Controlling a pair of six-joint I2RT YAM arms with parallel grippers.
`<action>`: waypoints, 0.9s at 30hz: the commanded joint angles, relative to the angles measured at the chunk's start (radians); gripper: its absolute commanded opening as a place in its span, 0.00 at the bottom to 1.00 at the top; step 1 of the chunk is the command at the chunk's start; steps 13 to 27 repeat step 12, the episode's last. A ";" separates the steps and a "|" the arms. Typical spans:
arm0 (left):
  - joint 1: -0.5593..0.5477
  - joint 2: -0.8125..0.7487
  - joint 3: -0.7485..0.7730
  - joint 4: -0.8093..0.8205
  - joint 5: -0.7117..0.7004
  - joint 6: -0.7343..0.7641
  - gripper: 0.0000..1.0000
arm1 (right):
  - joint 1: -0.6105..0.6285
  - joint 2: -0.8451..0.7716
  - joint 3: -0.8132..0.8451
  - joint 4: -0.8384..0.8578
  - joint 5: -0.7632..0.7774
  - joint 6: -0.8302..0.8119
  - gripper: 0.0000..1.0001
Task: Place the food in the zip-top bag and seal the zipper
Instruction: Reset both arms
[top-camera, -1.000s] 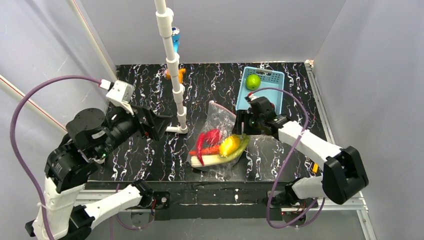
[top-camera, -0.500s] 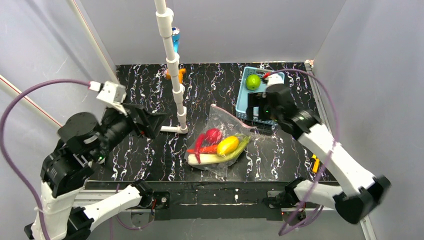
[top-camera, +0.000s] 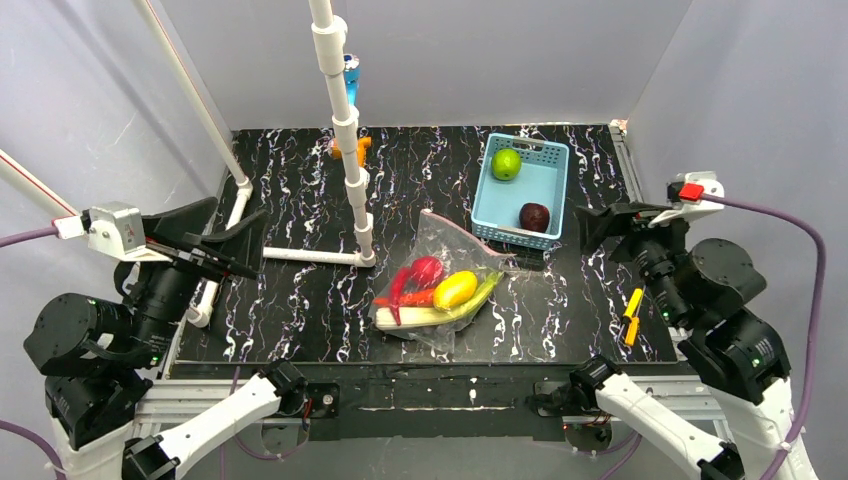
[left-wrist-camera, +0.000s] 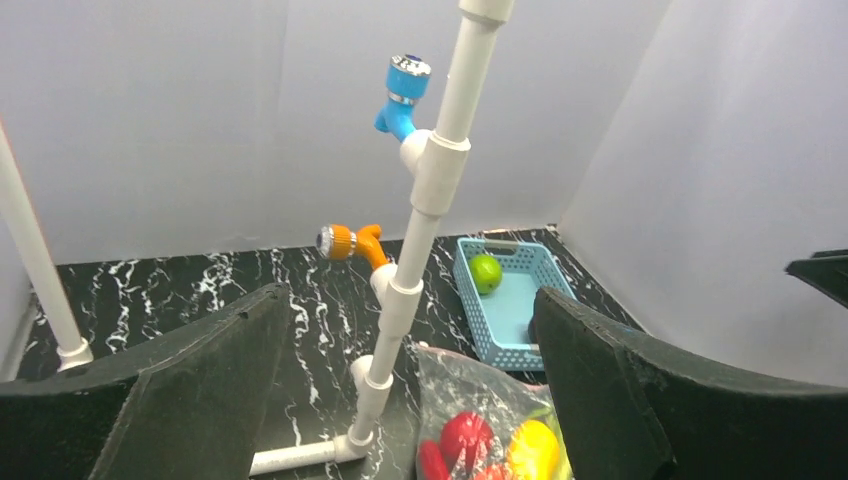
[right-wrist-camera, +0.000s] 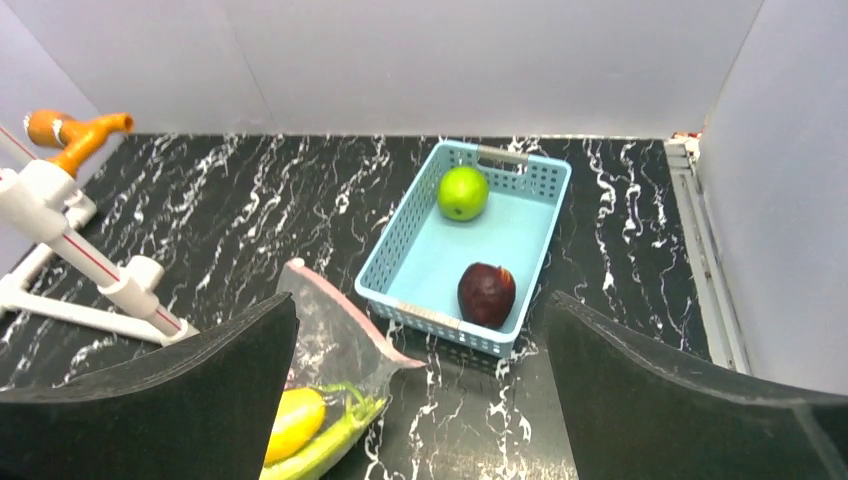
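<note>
Left gripper (top-camera: 222, 238) and right gripper (top-camera: 603, 224) are hanging open, empty. Zip-top bag (top-camera: 445, 235) is lying mid-table holding leek (top-camera: 430, 318), tomato (top-camera: 428, 270), yellow fruit (top-camera: 456, 290); green fruit (top-camera: 506, 164), maroon fruit (top-camera: 534, 216) are sitting in basket (top-camera: 545, 150); zipper (right-wrist-camera: 345, 308) looking unsealed.

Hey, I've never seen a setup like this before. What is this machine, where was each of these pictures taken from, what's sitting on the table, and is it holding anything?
The machine is two robot arms, a left arm and a right arm, bolted at the near edge of a black marbled table. The wide picture looks down from above and behind them. The other two come from a camera on each wrist, so the dark shapes at the bottom are that arm's own tool.

The left tool and right tool are both open and hold nothing.

On the table lies a clear zip-top bag that seems to hold a tomato, a yellow fruit and a leek. Behind it, a blue basket holds a green fruit and a dark maroon fruit. A white pipe stand rises to the left.
</note>
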 joint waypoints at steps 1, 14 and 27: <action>0.004 0.009 -0.018 0.068 -0.054 0.056 0.92 | -0.001 0.019 0.082 0.019 0.081 0.001 0.98; 0.004 0.017 -0.039 0.069 -0.053 0.050 0.92 | 0.000 -0.056 0.026 0.082 0.151 0.036 0.98; 0.004 0.017 -0.039 0.069 -0.053 0.050 0.92 | 0.000 -0.056 0.026 0.082 0.151 0.036 0.98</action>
